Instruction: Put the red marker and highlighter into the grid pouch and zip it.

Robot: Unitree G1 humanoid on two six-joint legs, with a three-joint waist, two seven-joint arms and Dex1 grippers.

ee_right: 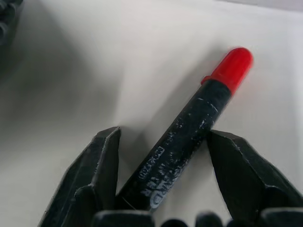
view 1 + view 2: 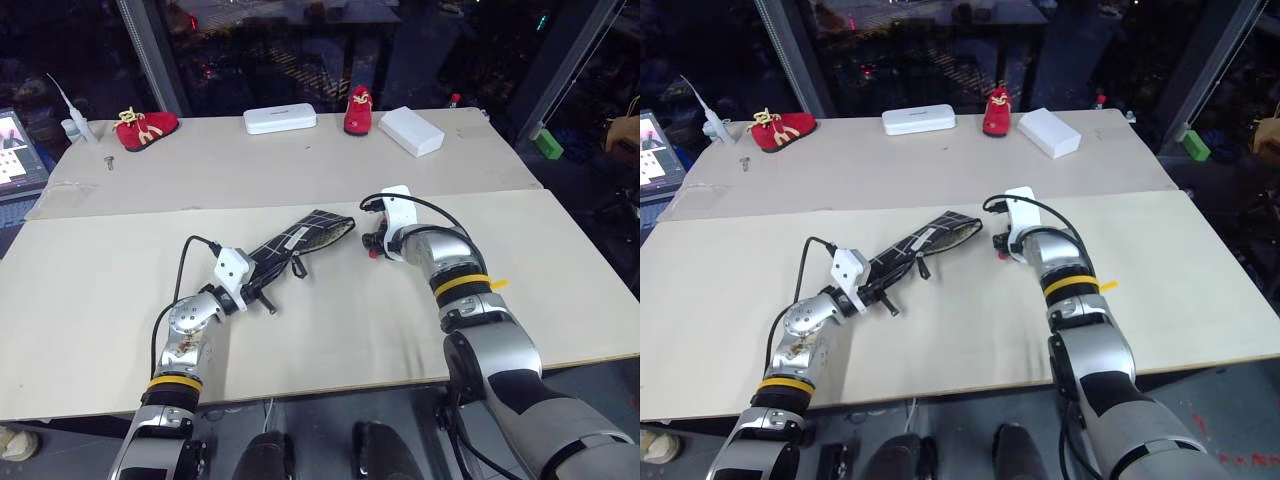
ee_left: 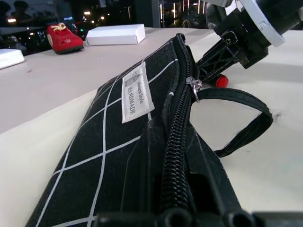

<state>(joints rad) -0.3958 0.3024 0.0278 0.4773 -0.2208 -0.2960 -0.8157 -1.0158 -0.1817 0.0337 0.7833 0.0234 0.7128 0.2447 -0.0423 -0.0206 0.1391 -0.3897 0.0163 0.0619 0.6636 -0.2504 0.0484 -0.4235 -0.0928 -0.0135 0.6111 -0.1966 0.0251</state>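
Note:
The grid pouch (image 2: 300, 240) is held slanted above the table's middle, black with white lines and a white label (image 3: 136, 94). Its mouth gapes at the far end, and the zipper pull loop (image 3: 246, 127) hangs above the table. My left gripper (image 2: 258, 284) is shut on the pouch's near end. Just right of the pouch mouth lies the red marker (image 1: 189, 137), a dark barrel with a red cap (image 3: 221, 81). My right gripper (image 1: 163, 137) points down over it, open, one finger on each side of the barrel. The highlighter is out of view.
Along the far table stand two red baby shoes (image 2: 146, 127) (image 2: 358, 110), a white plastic case (image 2: 280, 118) and a white box (image 2: 411, 130). A screen (image 2: 18, 150) sits at the far left, and a green block (image 2: 547, 146) lies beyond the right edge.

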